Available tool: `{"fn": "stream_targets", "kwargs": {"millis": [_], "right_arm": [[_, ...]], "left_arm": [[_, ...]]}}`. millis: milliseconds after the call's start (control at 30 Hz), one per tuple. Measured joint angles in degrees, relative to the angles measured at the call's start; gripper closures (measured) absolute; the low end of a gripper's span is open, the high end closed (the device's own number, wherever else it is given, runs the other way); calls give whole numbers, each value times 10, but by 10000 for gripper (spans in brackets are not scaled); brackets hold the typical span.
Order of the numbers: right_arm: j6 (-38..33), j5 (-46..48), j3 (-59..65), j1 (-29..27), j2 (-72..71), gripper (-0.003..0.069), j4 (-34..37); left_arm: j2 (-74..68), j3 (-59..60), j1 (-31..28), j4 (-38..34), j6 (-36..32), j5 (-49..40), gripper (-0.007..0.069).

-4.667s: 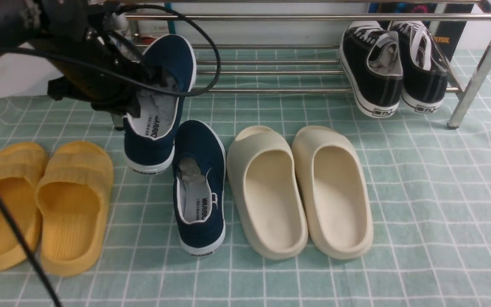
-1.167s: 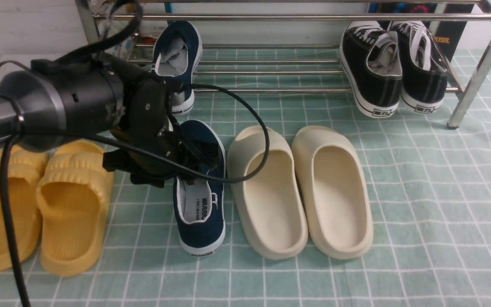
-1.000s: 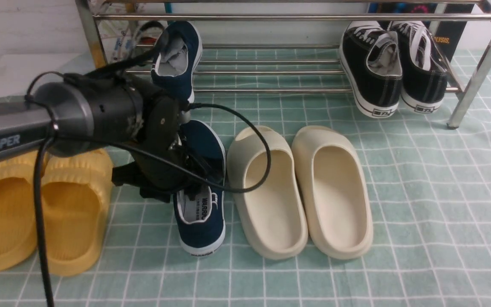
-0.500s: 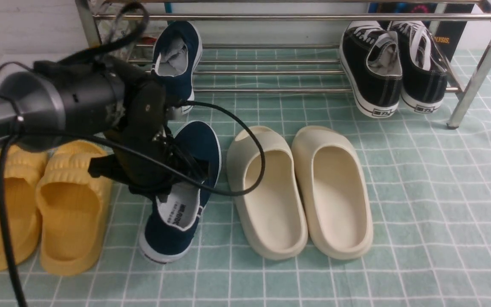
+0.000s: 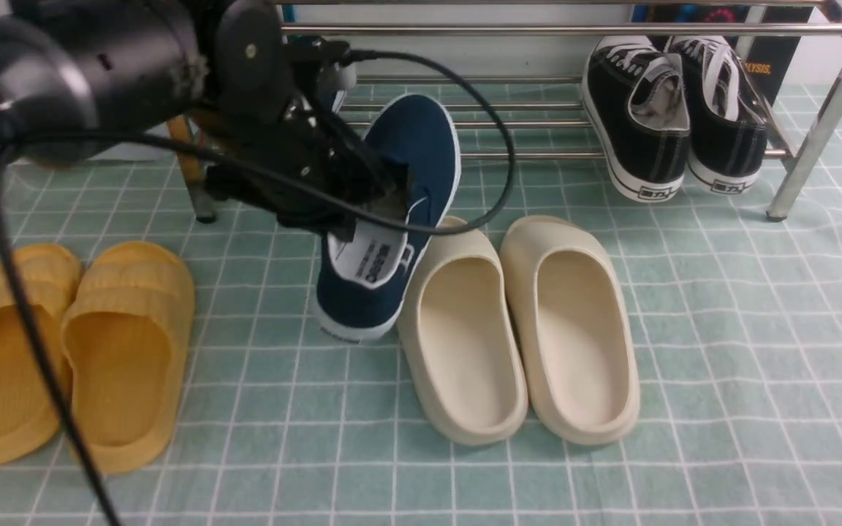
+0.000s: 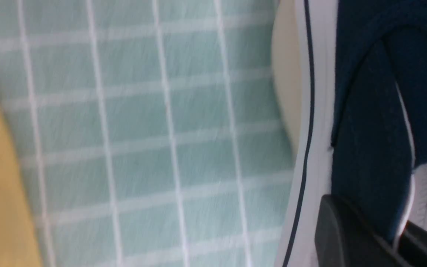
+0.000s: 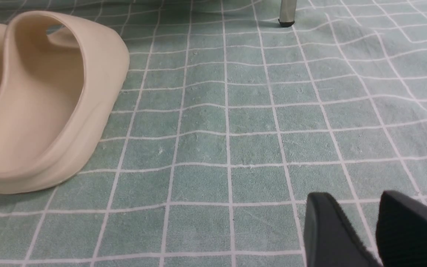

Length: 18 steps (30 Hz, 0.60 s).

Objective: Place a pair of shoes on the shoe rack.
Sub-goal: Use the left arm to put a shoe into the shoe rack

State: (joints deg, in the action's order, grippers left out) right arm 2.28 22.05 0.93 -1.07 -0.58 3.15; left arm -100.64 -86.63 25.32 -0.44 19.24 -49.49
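Left tool (image 5: 383, 203) tight on navy shoe (image 5: 421, 146) collar edge, aloft beside cream slide (image 5: 457, 343), open cloth (image 5: 260, 277) leftward.

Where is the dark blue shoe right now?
Front view, left of centre: the left gripper holds the dark blue shoe tilted, its heel beside the left cream slipper, its toe toward the shoe rack's lower bars.

Mint-green cloth (image 5: 742, 351) gets crossed by a thin white grid, the navy shoe (image 5: 421, 153) is edged with a white sole, slides are done in cream (image 5: 574, 329) and yellow (image 5: 125, 351), and black sneakers (image 5: 640, 124) are laced in white.
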Motion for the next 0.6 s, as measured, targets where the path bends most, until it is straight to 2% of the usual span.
{"fn": "stream_targets", "kwargs": {"millis": [233, 333, 600], "right_arm": [[0, 0, 0, 0, 0, 419, 0], [0, 0, 0, 0, 0, 419, 0], [0, 0, 0, 0, 0, 419, 0]], "left_arm": [[-159, -214, 0, 48, 30, -30, 633], [-192, -271, -5, 50, 31, -50, 633], [-298, -418, -61, -3, 32, -64, 633]]}}
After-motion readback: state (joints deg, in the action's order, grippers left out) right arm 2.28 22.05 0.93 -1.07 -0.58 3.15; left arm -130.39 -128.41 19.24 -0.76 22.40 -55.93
